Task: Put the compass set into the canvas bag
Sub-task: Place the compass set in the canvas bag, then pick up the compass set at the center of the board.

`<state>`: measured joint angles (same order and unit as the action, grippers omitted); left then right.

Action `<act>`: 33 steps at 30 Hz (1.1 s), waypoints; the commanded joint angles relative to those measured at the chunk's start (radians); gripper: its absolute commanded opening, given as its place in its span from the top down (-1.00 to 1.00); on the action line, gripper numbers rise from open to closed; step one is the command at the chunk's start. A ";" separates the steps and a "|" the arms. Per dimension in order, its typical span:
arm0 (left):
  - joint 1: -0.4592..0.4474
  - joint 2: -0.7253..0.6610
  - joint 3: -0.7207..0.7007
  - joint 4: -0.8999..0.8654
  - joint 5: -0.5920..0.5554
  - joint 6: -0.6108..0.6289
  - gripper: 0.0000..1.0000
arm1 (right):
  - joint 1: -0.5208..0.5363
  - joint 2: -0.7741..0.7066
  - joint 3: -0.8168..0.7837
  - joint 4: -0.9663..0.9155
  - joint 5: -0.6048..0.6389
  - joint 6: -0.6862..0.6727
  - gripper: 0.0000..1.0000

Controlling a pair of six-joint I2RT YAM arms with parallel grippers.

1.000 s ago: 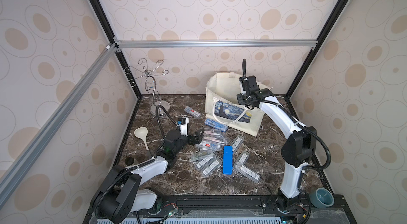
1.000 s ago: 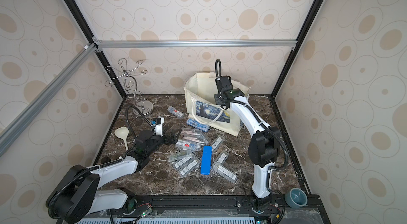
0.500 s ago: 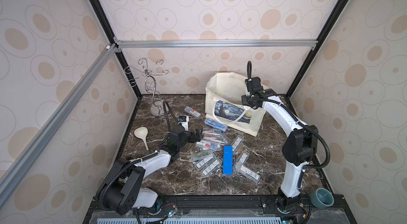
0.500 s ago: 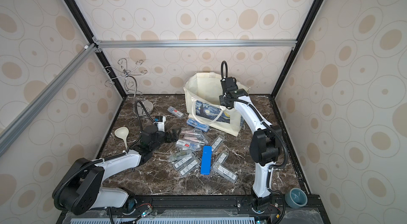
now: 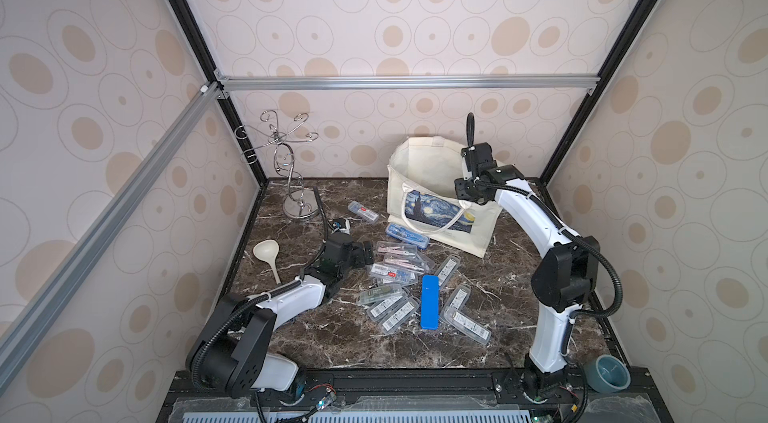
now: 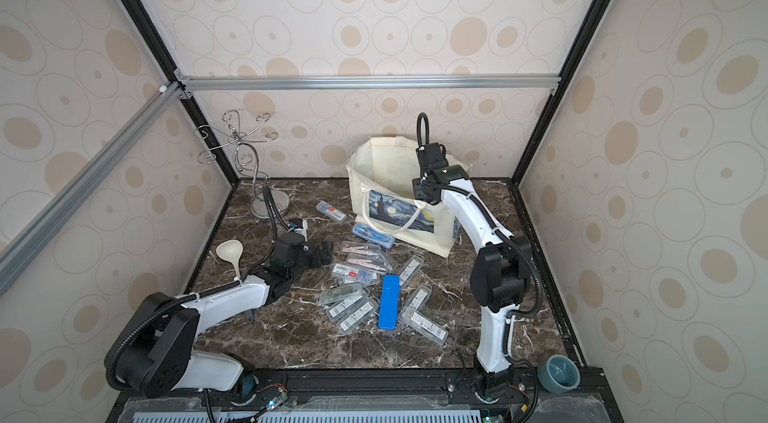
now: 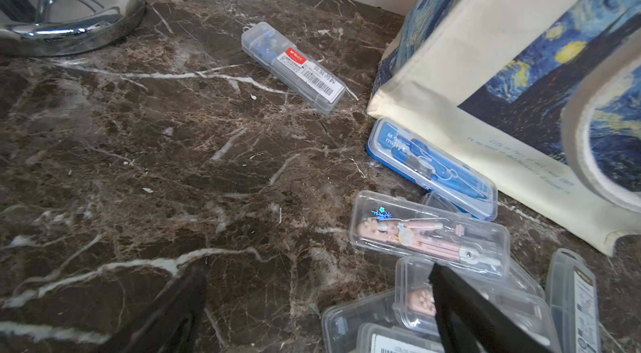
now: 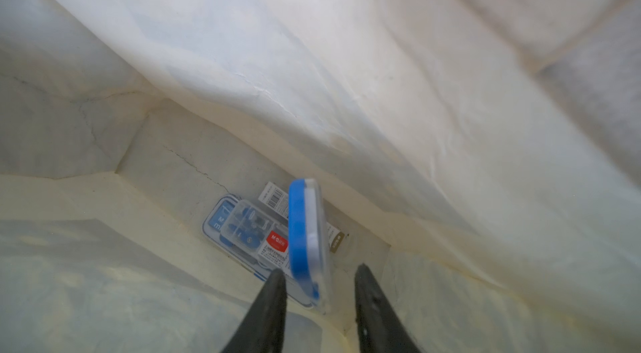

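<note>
Cream canvas tote bag (image 5: 478, 236) with blue-and-yellow Starry Night print stands upright, mouth open, at rear of worktop (image 5: 332, 338). Inside it, blue-backed clear plastic compass case (image 8: 307, 240) tilts on edge above flat-lying cases (image 8: 242, 226) on bag floor.

Both top views looked down from high in front (sharing the whole marble tabletop (image 5: 353, 342)); left wrist skimmed it closely, right wrist faced inside the canvas bag (image 8: 312, 56).

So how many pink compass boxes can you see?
2. One pink box lies just beside the blue box near the canvas bag. The other pink box lies right against the first, in the pile. More could be hidden under the pile or inside the bag.
</note>
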<state>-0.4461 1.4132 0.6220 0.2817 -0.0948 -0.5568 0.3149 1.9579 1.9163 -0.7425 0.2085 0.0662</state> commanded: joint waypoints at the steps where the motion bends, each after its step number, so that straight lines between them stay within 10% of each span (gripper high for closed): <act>1: -0.003 0.015 0.042 -0.061 -0.039 -0.027 -1.00 | 0.002 -0.009 0.045 -0.033 -0.017 0.003 0.21; 18: -0.003 0.099 0.133 -0.171 -0.092 -0.046 -1.00 | 0.003 -0.361 -0.159 0.144 -0.252 0.027 -0.03; 33: 0.052 0.291 0.430 -0.367 -0.259 -0.155 -1.00 | 0.084 -0.685 -0.587 0.380 -0.756 0.012 -0.36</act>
<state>-0.4149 1.6661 0.9894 -0.0277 -0.2993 -0.6506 0.3668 1.3231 1.3846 -0.4328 -0.4503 0.1005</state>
